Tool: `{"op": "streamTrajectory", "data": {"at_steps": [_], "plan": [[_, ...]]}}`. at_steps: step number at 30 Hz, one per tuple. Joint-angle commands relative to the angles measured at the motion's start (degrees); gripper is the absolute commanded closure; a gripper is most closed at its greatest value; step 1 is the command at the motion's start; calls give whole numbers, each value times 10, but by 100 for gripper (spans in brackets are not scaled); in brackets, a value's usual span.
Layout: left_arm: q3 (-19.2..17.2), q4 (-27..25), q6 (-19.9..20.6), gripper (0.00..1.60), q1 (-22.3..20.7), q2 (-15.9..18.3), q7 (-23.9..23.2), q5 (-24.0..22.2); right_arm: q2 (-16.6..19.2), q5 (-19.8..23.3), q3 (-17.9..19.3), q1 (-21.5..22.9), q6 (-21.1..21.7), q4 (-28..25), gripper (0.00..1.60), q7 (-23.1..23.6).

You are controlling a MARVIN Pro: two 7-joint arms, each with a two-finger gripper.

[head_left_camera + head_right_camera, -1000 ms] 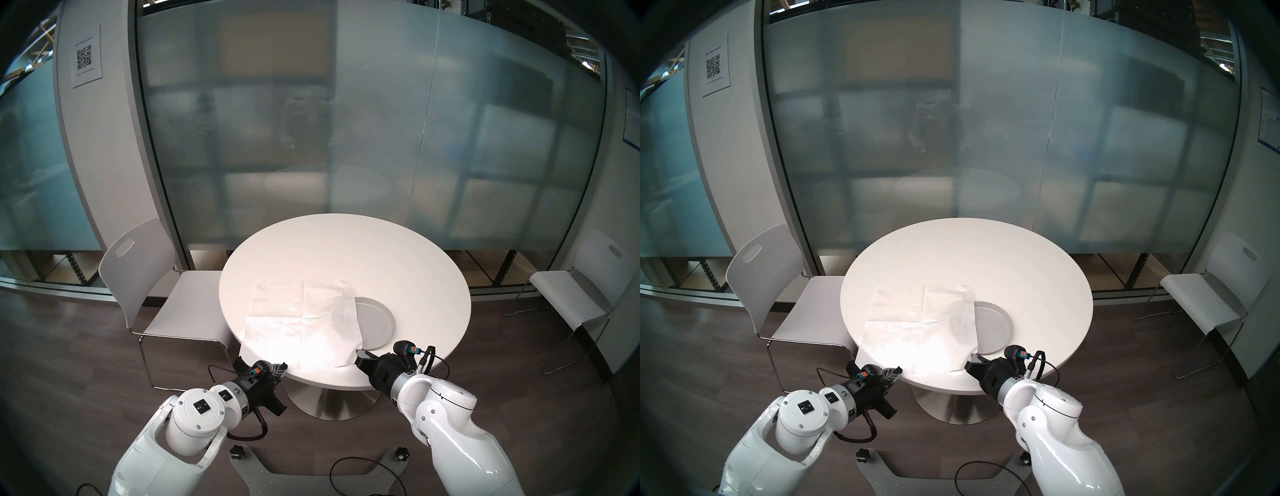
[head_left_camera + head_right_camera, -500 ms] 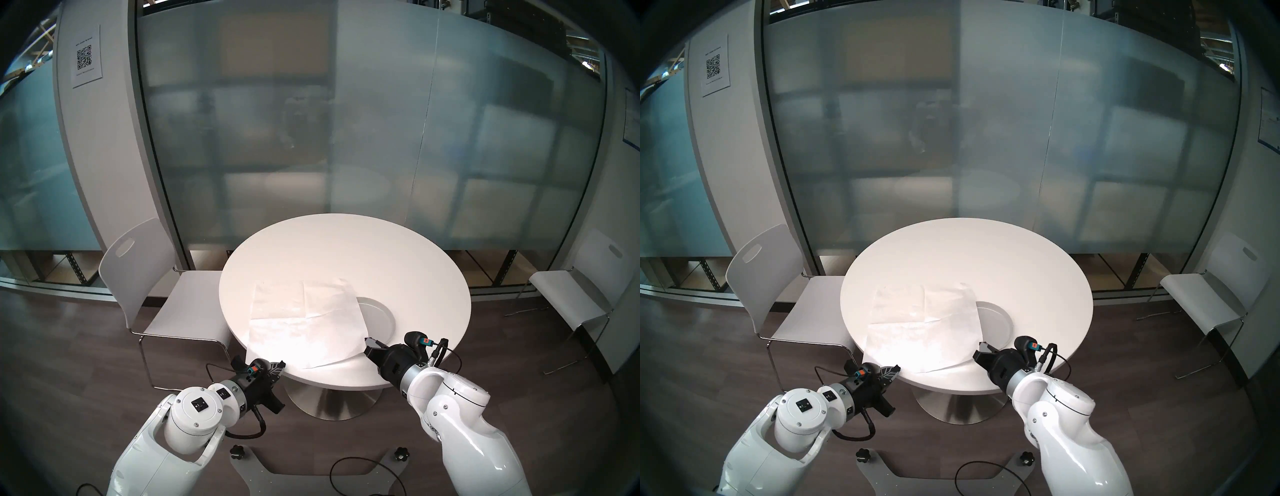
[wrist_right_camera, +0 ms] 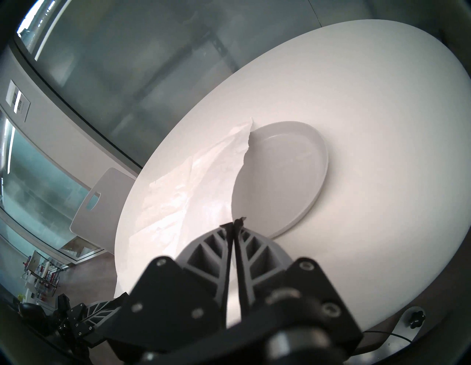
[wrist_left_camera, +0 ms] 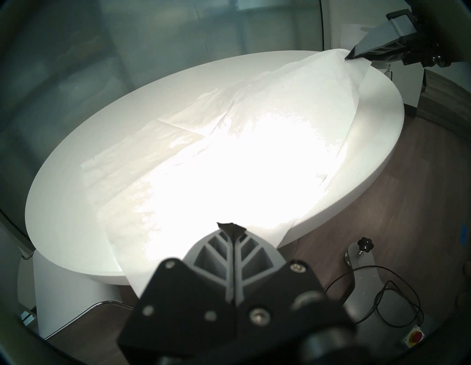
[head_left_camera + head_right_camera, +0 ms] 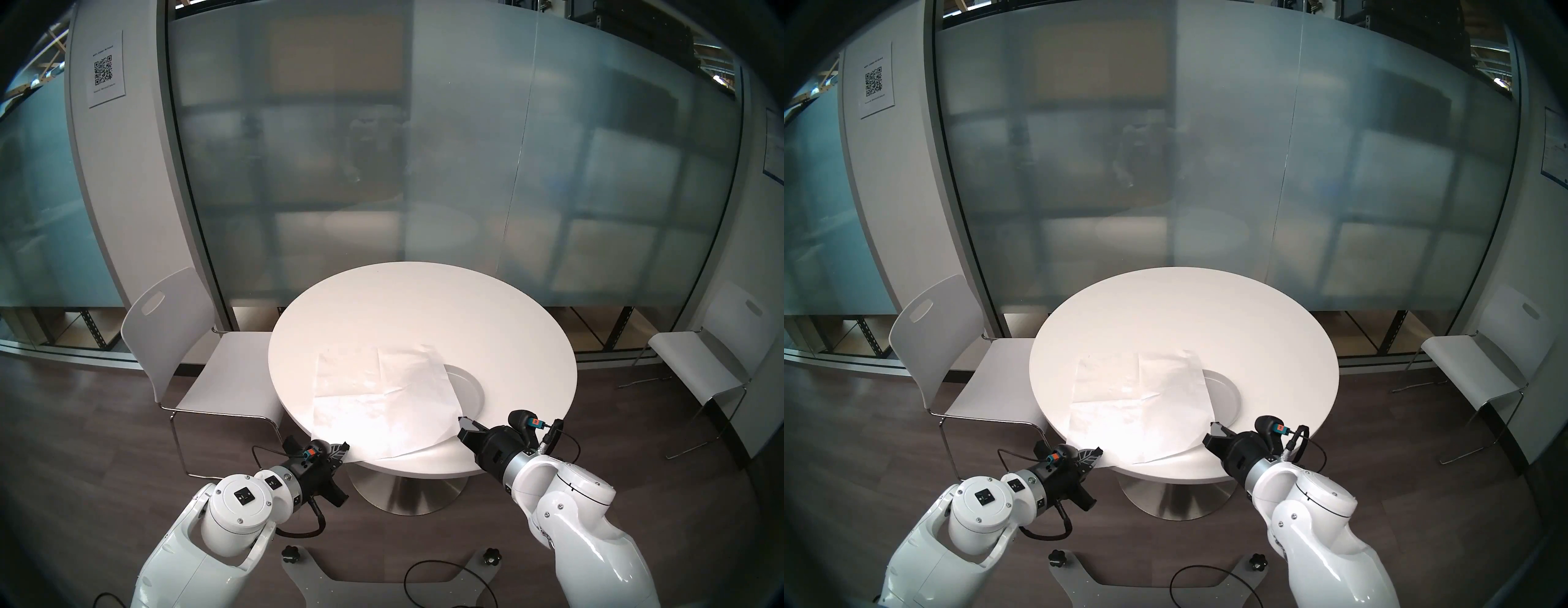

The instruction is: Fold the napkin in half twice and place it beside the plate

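Frosted-glass room, wood floor, round white table (image 5: 424,305) w/ a white chair (image 5: 169,339) on the left. The napkin (image 5: 382,399) lay spread over the table's near-left part, creased but unfolded, its right edge draped over part of the plate (image 5: 469,388). The right gripper (image 3: 235,223) was closed on the napkin's near-right corner, raised off the table. The left gripper (image 4: 230,228) was closed too, held just above the near-left edge where it overhung the rim. Progress, as I judged it: early. Only the near-right corner gripped, no fold done yet. Left to do: 1st fold, 2nd fold, then set it beside the plate, not on it.
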Motion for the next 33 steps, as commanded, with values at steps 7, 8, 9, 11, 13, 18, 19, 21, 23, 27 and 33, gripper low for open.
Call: {"op": "streamTrajectory", "data": {"at_steps": [7, 8, 9, 11, 13, 18, 19, 21, 23, 27, 33], "plan": [[22, 5, 0, 160, -17, -5, 1, 15, -1, 4, 5, 5, -1, -14, 124, 2], [25, 7, -1, 160, -18, -6, 1, 17, -1, 4, 7, 5, -1, -16, 125, 2], [27, 8, -1, 160, -19, -7, 1, 19, 0, 5, 8, 4, 0, -17, 124, 2], [31, 11, -1, 160, -22, -7, 1, 21, 0, 6, 11, 2, 0, -20, 124, 1], [34, 12, 0, 160, -25, -9, 1, 23, 1, 7, 12, 0, 1, -23, 125, 2], [37, 12, 2, 160, -27, -9, 0, 26, 2, 8, 9, 3, 3, -35, 125, 7], [37, 12, 2, 160, -27, -10, 0, 27, 2, 8, 8, 5, 4, -37, 125, 8], [37, 12, 3, 160, -27, -9, 0, 27, 4, 8, 4, 10, 8, -42, 124, 10], [37, 12, 3, 160, -26, -9, 0, 28, 5, 7, -1, 16, 11, -46, 124, 12], [35, 11, 2, 160, -24, -9, 1, 28, 6, 6, -16, 32, 19, -53, 124, 15], [32, 8, 1, 160, -21, -9, 0, 27, 6, 2, -40, 56, 33, -54, 124, 20]]}}
